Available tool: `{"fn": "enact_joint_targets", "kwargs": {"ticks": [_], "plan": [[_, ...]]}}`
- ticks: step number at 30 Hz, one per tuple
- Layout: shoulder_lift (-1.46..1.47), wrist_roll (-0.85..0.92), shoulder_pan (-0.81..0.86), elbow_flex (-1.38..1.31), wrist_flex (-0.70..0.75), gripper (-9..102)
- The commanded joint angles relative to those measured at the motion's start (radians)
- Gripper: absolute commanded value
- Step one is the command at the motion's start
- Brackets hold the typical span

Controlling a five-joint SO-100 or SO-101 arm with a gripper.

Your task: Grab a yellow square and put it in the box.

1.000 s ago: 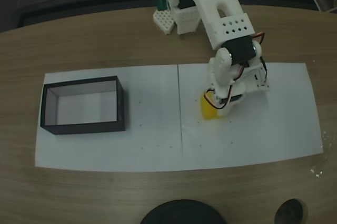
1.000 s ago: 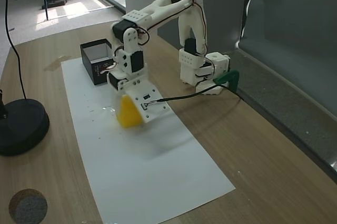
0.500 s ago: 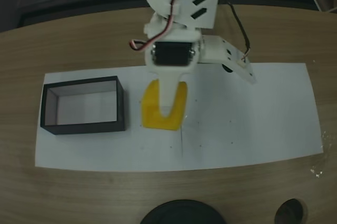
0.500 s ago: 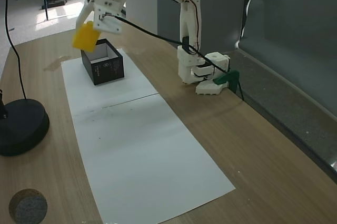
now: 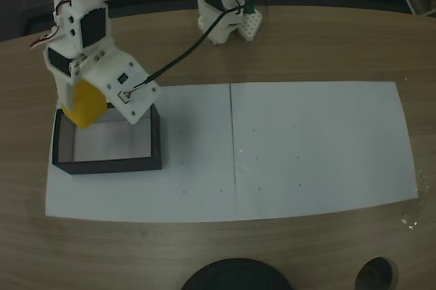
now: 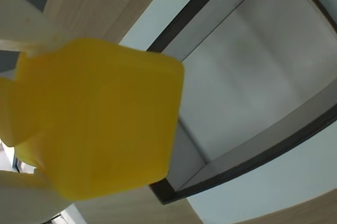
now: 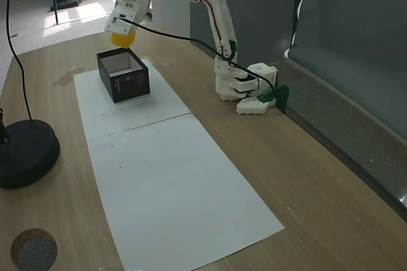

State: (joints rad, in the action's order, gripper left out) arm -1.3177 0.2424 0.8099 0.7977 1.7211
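Observation:
My gripper [image 5: 84,103] is shut on the yellow square [image 5: 86,106], which hangs in the air over the back left corner of the box [image 5: 109,164] in a fixed view. The other fixed view has the yellow square [image 7: 122,39] held in my gripper [image 7: 122,37] well above the box [image 7: 131,84]. In the wrist view the yellow square [image 6: 100,119] sits between my pale fingers [image 6: 26,24]. Below it lies the box's pale inside, framed by its black wall [image 6: 263,150]. In the fixed views the gripper [image 6: 79,113] partly hides the block.
The box stands on white paper [image 5: 306,147] on a wooden table. The arm's base [image 7: 241,83] with a green clamp [image 7: 277,95] is at the table's far edge. A black round stand base [image 7: 25,153] and a dark disc [image 7: 33,249] lie near the front.
The arm has lifted the yellow square off the paper's right half and swung it left, from the middle of the sheet to above the box.

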Motion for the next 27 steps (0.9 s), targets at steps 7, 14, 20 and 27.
{"fn": "enact_joint_targets", "kwargs": {"ticks": [7,14,20,27], "plan": [[0.146,-0.003,-0.008,-0.064,-0.002,9],[0.172,-0.002,-0.006,-0.064,-0.037,9],[0.172,0.0,-0.008,-0.064,-0.037,9],[0.161,-0.032,-0.002,-0.064,-0.035,35]]}}
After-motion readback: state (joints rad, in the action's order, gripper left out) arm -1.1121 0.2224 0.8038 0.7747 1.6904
